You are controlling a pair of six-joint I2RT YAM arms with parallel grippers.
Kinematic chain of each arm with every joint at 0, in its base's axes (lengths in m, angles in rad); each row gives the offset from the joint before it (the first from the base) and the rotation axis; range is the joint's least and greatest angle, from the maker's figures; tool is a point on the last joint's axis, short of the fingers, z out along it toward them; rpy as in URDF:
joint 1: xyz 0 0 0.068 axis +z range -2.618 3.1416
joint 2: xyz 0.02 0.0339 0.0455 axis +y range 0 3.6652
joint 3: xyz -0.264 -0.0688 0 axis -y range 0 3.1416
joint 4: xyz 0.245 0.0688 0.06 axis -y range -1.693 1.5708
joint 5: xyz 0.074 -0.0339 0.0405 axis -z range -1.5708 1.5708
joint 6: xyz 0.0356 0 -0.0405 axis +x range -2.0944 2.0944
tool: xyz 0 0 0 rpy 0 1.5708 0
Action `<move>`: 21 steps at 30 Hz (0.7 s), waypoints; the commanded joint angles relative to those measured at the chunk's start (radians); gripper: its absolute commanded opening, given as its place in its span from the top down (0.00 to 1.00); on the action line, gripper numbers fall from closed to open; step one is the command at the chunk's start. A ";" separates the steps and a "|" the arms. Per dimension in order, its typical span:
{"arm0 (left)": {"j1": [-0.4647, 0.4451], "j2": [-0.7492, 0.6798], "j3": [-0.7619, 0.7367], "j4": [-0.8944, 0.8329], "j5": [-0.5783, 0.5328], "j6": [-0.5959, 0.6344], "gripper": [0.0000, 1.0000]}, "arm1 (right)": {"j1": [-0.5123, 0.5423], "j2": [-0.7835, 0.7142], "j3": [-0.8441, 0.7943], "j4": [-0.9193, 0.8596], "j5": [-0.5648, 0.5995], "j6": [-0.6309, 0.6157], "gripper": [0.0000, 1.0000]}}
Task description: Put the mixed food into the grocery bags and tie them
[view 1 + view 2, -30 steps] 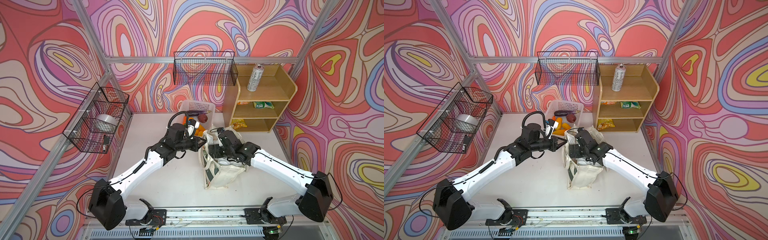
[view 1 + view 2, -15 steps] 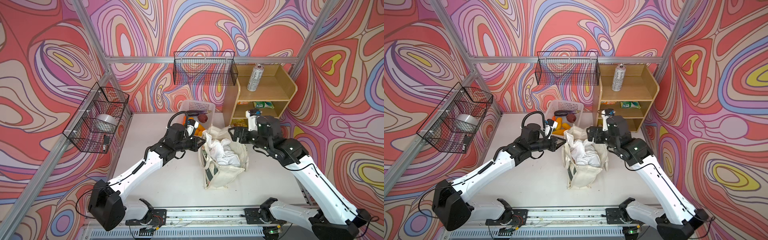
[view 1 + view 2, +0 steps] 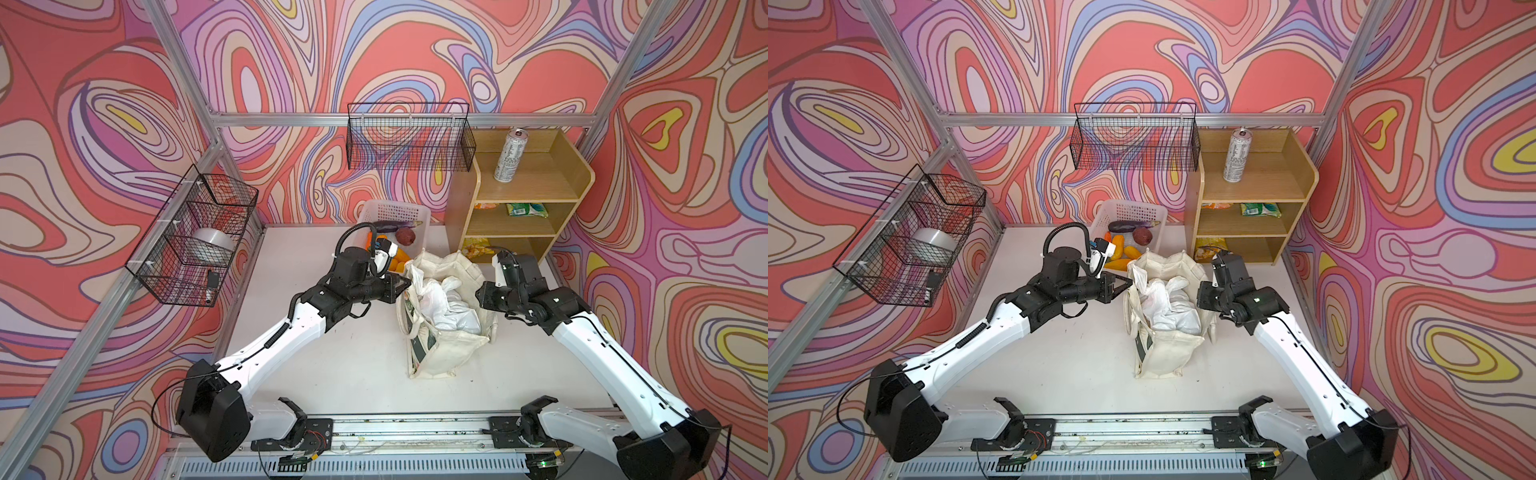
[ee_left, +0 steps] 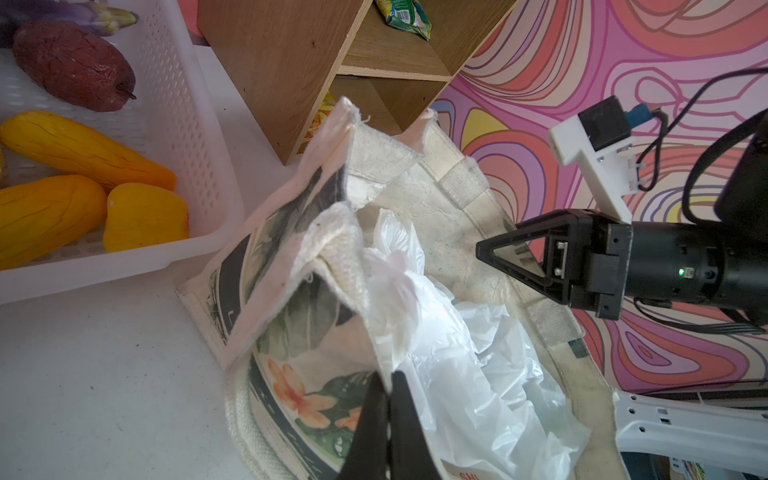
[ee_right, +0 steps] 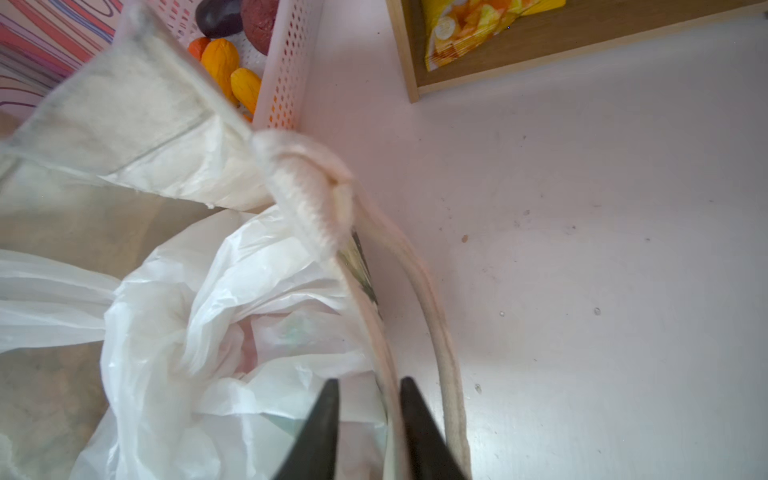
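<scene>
A: Tote (image 3: 440,353) stands on the desk (image 3: 332,353), plastic bag (image 3: 451,309) inside it.
B: Left end effector (image 4: 388,386) is clamped on the tote rim. Right end effector (image 5: 368,399) is closing on the opposite rim.

Free: bare table (image 3: 332,365) left of and in front of the canvas tote (image 3: 440,349). Obstructed: tote mouth, filled by the crumpled white plastic bag (image 3: 451,307) and flanked by the left claw (image 3: 405,284) and right claw (image 4: 482,251); behind it, white lattice basket (image 3: 392,212) and wooden shelf unit (image 3: 461,216) stand close.
</scene>
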 commanded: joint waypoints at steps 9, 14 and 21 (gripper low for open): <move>0.002 0.015 0.007 0.071 0.027 -0.002 1.00 | 0.222 0.192 0.125 0.308 -0.185 0.116 1.00; 0.002 0.032 0.017 0.075 0.032 -0.008 1.00 | 0.252 0.203 0.134 0.331 -0.174 0.127 1.00; 0.002 0.008 0.026 0.047 -0.023 0.008 0.82 | 0.243 0.164 0.206 0.205 -0.032 0.074 0.38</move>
